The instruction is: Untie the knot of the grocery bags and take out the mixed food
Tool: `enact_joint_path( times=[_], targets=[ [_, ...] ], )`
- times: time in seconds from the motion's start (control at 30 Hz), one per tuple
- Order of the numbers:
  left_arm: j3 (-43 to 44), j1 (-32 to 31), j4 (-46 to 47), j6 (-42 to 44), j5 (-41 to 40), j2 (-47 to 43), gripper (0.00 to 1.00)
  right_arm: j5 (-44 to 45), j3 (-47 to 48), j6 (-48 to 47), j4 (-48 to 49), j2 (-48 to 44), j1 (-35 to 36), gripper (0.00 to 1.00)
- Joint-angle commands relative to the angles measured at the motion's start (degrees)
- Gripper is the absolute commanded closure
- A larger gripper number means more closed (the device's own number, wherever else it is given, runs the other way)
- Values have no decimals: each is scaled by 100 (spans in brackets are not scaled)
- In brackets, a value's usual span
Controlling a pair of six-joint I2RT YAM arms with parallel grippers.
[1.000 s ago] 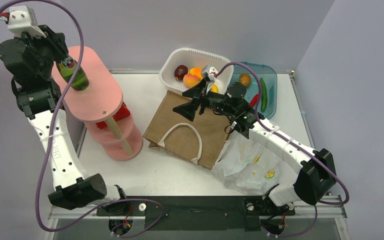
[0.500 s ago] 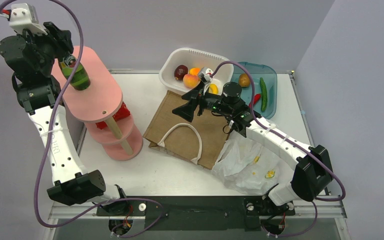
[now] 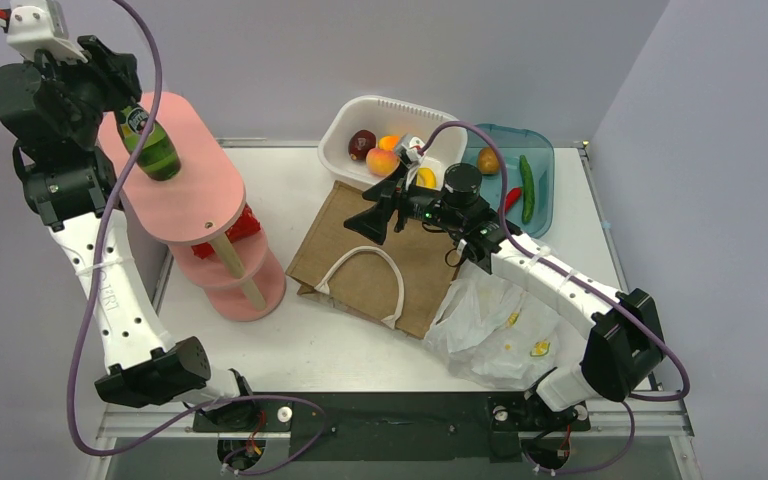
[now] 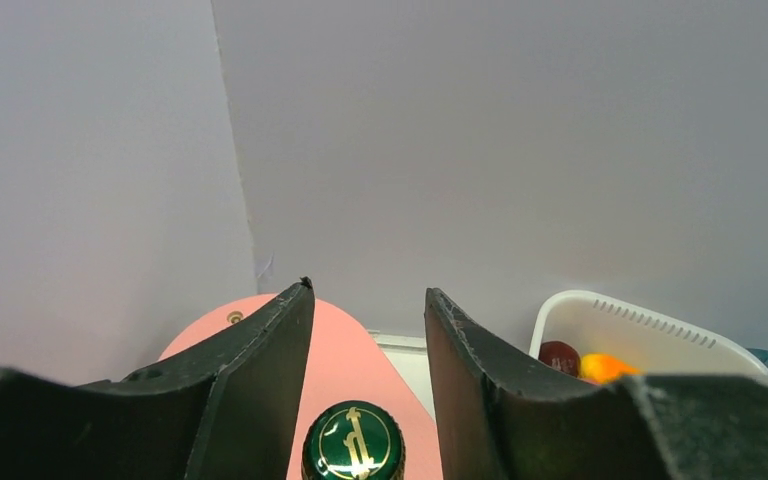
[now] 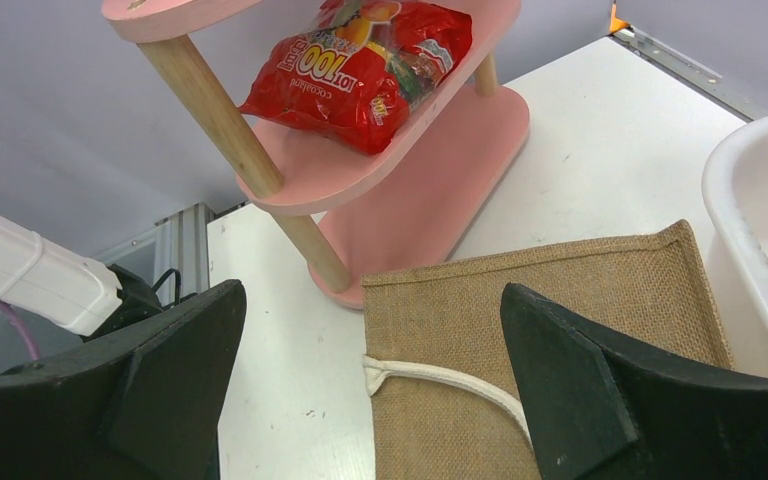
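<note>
A green labelled glass bottle (image 3: 150, 148) stands on the top tier of the pink shelf (image 3: 195, 190). My left gripper (image 3: 126, 90) is open just above it. In the left wrist view the bottle's cap (image 4: 353, 442) sits low between the spread fingers (image 4: 260, 370) without touching them. My right gripper (image 3: 368, 220) is open and empty above the brown bag (image 3: 360, 255). The white grocery bag (image 3: 495, 330) with yellow marks lies crumpled at the front right under the right arm. A cucumber (image 3: 527, 188) and a red pepper (image 3: 508, 200) lie in the blue tray (image 3: 545, 150). A peach-coloured fruit (image 3: 381, 160) lies in the white basket (image 3: 400, 108).
A red snack bag (image 5: 360, 60) lies on the shelf's middle tier. The brown bag (image 5: 560, 350) lies flat mid-table with a white rope handle (image 5: 440, 375). The basket also holds a dark red fruit (image 3: 362, 143) and orange fruits. A brown fruit (image 3: 489, 160) sits in the tray.
My left gripper has barely moved and is still just above the bottle, which stays standing on the shelf. My right gripper stayed nearly in place over the brown bag.
</note>
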Motion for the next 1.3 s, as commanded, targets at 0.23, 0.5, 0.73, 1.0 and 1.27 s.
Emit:
enact_joint_path(
  times=[0.23, 0.5, 0.73, 1.0, 1.27],
  targets=[
    [460, -11, -151, 42, 113, 18, 15, -54, 72, -35, 220, -187, 33, 6],
    [-335, -9, 785, -320, 537, -410, 12, -25, 40, -29, 229, -211, 36, 6],
    [32, -53, 331, -15, 402, -268, 7, -69, 39, -28, 214, -188, 35, 6],
    [-254, -104, 461, 210, 198, -504, 3, -86, 72, -34, 166, -171, 32, 6],
    [-308, -114, 297, 302, 17, -653, 3, -79, 61, -37, 118, -202, 30, 6]
  ],
)
